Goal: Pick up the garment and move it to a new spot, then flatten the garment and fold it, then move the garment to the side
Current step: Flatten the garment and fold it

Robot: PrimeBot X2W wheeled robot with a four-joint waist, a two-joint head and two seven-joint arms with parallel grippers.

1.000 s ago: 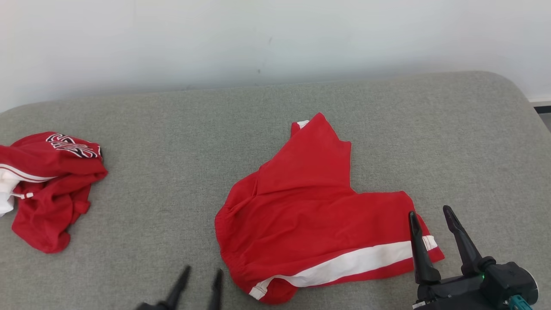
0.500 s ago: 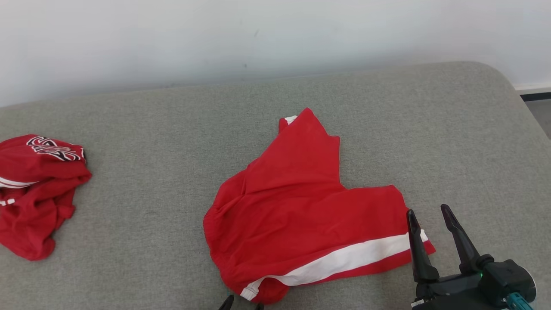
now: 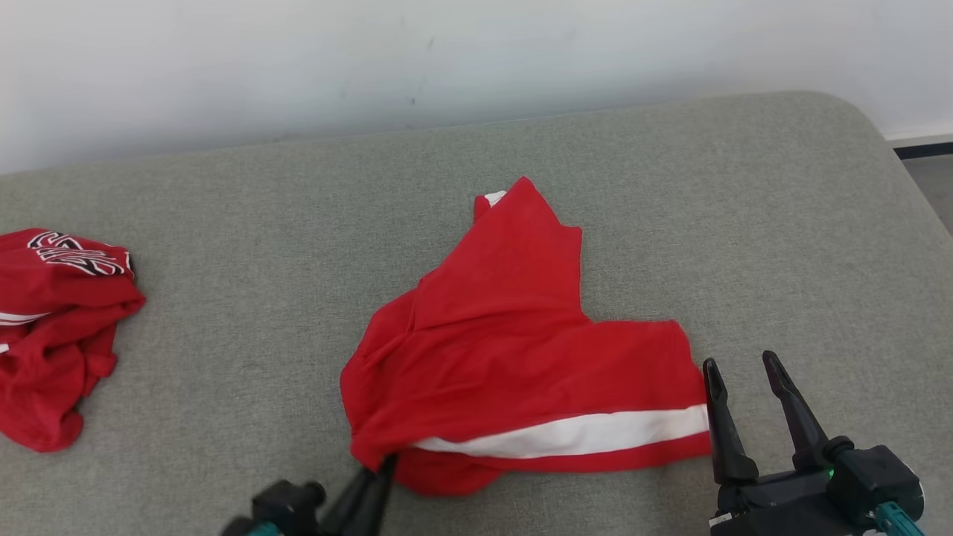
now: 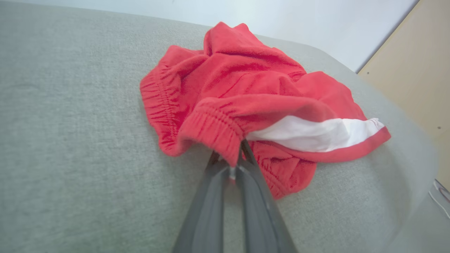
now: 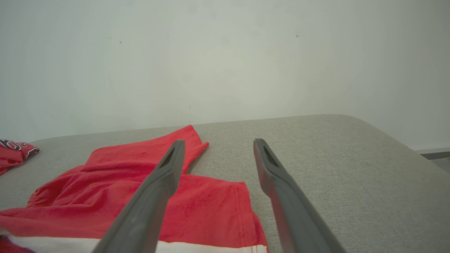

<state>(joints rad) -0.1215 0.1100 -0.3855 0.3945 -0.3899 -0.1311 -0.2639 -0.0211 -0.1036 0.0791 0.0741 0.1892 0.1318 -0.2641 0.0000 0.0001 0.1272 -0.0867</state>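
The garment is a pair of red shorts with a white side stripe, lying spread in the middle of the grey cushion. My left gripper is at its near left corner, shut on the elastic waistband. In the left wrist view the gathered waistband of the garment is pinched between the tips of my left gripper and raised a little off the cushion. My right gripper stands open at the right end of the stripe, nothing between its fingers. In the right wrist view my right gripper hangs open above the garment's right hem.
A second crumpled red garment with black and white lettering lies at the cushion's far left, also seen as the crumpled heap. A white wall runs behind. The cushion's rounded right edge drops to the floor. A wooden panel stands beyond.
My left gripper moved right to the garment's near left corner and shut on the waistband, bunching that corner. The head camera shifted slightly. The right gripper stayed open.
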